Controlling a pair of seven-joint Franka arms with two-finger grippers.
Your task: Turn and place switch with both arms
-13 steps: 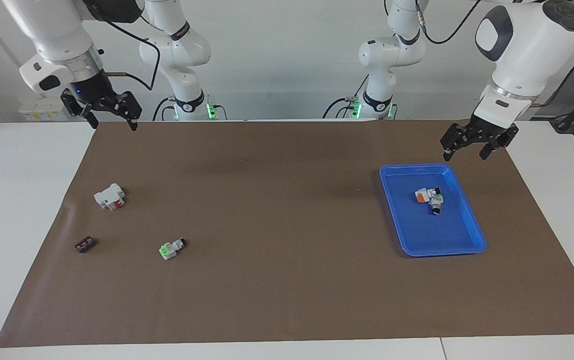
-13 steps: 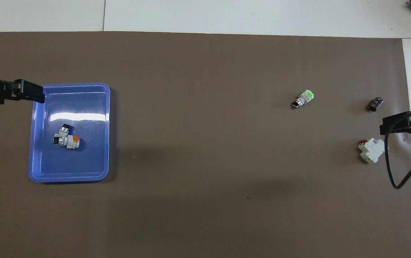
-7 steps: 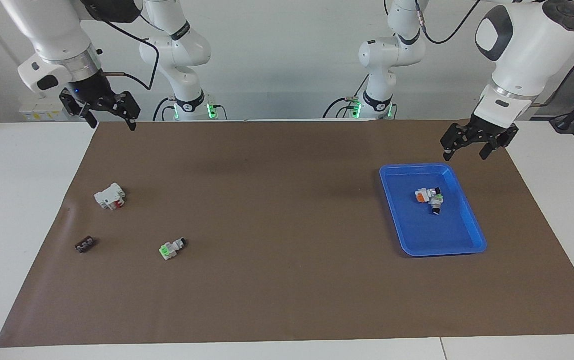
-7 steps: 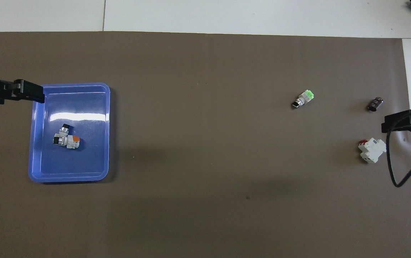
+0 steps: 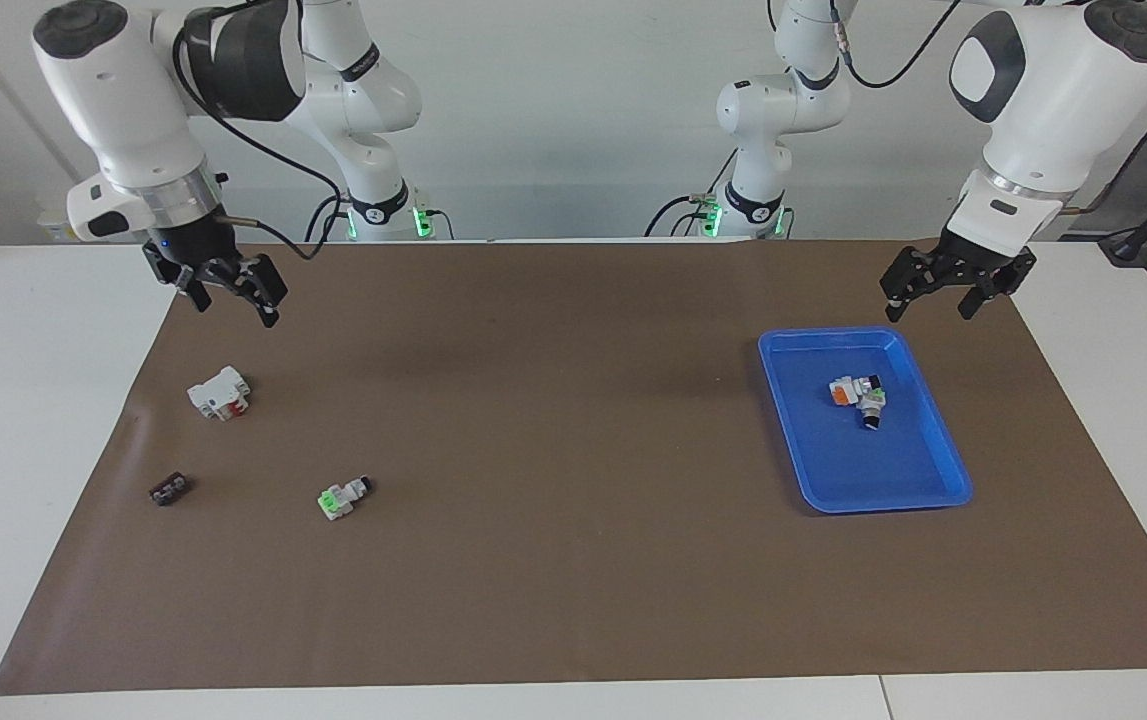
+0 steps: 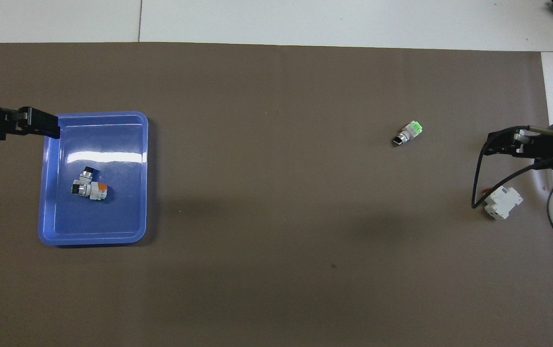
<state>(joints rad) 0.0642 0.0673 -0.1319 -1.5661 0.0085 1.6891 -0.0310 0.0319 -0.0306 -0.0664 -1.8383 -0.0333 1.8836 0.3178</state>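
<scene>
Two black two-finger grippers hang in the air, both spread wide and holding nothing. The right gripper (image 5: 228, 287) is up over the brown mat at the right arm's end of the table, farther from the robots than a chunky white block with red parts (image 5: 219, 392). The left gripper (image 5: 955, 292) waits over the far end, seen from the robots, of a shallow blue plastic tray (image 5: 933, 495), where two small switches, one orange-faced (image 5: 842, 391), lie touching.

The thumb-sized whitish-grey switch with the bright green end and black knob (image 5: 344, 496) lies on its side on the mat, farther from the robots than the white block and well apart from it, knob pointing toward the left arm's end. A little dark component (image 5: 169, 489) sits near it, closer to the mat's edge.

The reach looks barely begun. To my eye the right arm should come straight down over the grey body, fingers across its narrow width, leaving the knob free for the other arm; it could roll if nudged.

The brown paper mat (image 5: 553, 600) covers a white table, slightly rippled at the right arm's end; pale walls and cables at the arm bases.
</scene>
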